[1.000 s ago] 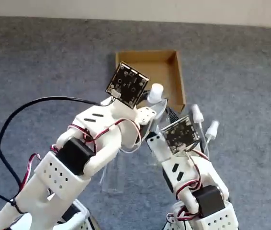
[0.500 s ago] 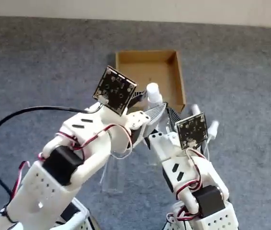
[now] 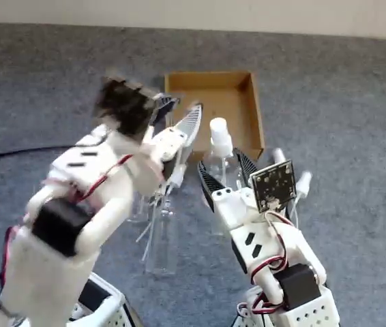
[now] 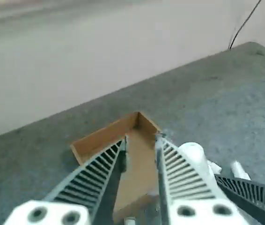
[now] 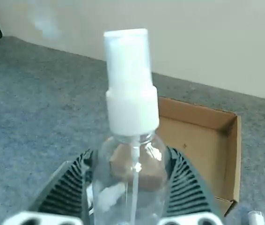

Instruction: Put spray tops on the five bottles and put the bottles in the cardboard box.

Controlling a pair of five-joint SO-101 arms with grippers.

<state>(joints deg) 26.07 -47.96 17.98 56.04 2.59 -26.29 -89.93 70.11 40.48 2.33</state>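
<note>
Bottle (image 5: 131, 192) (one, capped) sits clamped in right gripper (image 5: 130, 161); left gripper (image 4: 141, 140) empty, slightly parted.

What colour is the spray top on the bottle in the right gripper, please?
White spray top; clearest in right wrist view.

Grey carpeted tabletop (image 3: 357, 82) meets a pale wall (image 3: 247, 13) at its far edge; thin dark cable (image 4: 246, 22) runs down that wall.
</note>
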